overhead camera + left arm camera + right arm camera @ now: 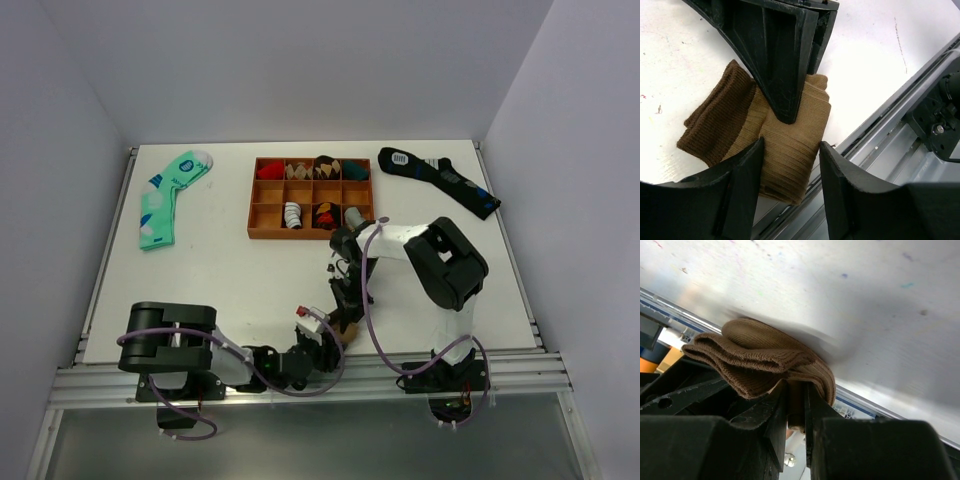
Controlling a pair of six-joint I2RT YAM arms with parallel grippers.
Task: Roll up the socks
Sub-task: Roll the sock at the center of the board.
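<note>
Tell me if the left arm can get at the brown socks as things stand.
Probably yes. The left gripper hangs open right over the lighter end of the socks, nothing between them. The right gripper pinches the same bundle close by, so room is tight.

Tan-brown socks bunched at the table's near edge.
They lie folded over themselves, the darker ribbed cuff layered at one end, the lighter knit doubled beside it, one fold pinched in the right pincer.

Top view: the white surface is being lit brightly and evenly; only soft shadows are being cast. Right wrist view: the surface behind the socks is being smeared by blur; the near fingers are being rendered dark.
</note>
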